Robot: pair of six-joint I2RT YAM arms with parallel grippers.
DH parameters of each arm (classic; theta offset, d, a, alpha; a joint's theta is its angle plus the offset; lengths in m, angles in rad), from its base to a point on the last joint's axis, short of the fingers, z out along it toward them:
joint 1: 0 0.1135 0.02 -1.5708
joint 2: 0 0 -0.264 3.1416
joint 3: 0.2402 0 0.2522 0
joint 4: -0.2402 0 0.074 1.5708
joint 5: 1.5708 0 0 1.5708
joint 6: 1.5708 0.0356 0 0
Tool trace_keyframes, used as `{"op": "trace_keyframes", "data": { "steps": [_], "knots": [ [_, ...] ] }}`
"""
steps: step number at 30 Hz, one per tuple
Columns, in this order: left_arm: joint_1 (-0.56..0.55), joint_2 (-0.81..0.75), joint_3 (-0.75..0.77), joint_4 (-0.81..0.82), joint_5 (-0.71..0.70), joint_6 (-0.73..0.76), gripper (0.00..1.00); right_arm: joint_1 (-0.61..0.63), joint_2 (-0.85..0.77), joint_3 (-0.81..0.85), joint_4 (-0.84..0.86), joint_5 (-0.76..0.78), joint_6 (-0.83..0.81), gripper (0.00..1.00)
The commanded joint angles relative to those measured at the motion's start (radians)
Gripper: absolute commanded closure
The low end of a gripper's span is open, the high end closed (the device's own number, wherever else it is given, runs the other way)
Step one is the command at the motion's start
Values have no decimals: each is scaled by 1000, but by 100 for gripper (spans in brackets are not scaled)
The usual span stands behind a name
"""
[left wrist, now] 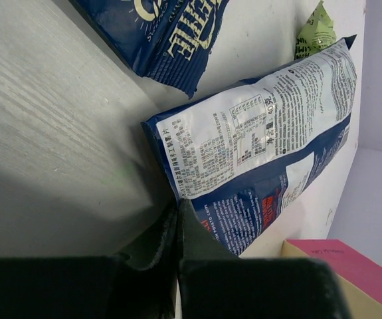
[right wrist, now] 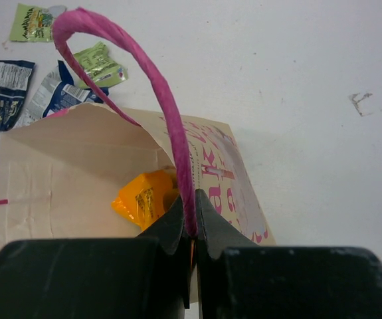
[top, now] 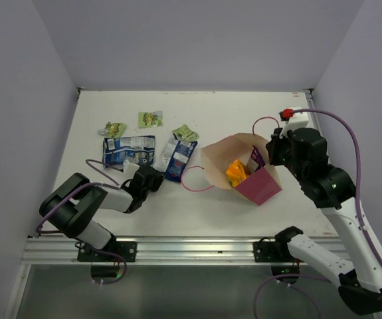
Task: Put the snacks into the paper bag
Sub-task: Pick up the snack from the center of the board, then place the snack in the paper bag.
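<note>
- Snacks are split between two places. A small puffy orange packet and a purple packet sit inside the small cream paper bag with magenta-pink side panels. The bag leans on the right half of the white table with its mouth facing the left arm. Two dark blue packets and three small green wrapped ones lie left of it.
- My left gripper has its fingers pressed together on the near corner of the dark blue packet with the white printed label. It looks like only a sliver of seam is caught, so I judge that a lift could let the packet slip out.
- One green wrapped packet lies just beside that packet's far end, and dragging rather than lifting could push it away.
- My right gripper pinches the thin pink cord handle, and nothing else holds the bag. A pull could tip the bag or narrow its mouth.
- The orange packet sits near the mouth and may block a long packet going in.
- The other pink cord loop lies on the table in front of the mouth, where my left gripper could snag it.
</note>
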Motion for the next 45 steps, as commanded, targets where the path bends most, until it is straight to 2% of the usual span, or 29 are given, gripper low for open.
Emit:
{"op": "trace_keyframes", "data": {
  "steps": [1,6,11,15,22,27,33,41,45],
  "knots": [
    [31,-33,-50,11,-6,85,100,1,-24,19,115,1,-3,100],
    [39,-175,-20,-106,-28,217,100,2,-20,25,112,1,-5,100],
    [39,-291,60,-248,-46,413,100,1,-15,30,112,-4,-6,100],
    [41,-375,176,-392,-54,604,100,1,-9,40,104,-5,-10,100],
    [39,-400,414,-551,-8,938,100,2,0,51,103,-13,-22,100],
    [39,-383,593,-682,101,1195,100,2,6,56,101,-24,-28,100],
    [39,-349,794,-854,191,1389,100,2,11,57,97,-42,-33,100],
    [41,-351,1015,-1043,346,1493,100,2,15,54,104,-62,-37,100],
    [36,-351,1123,-1144,492,1556,100,1,15,45,109,-74,-34,100]
  ]
}}
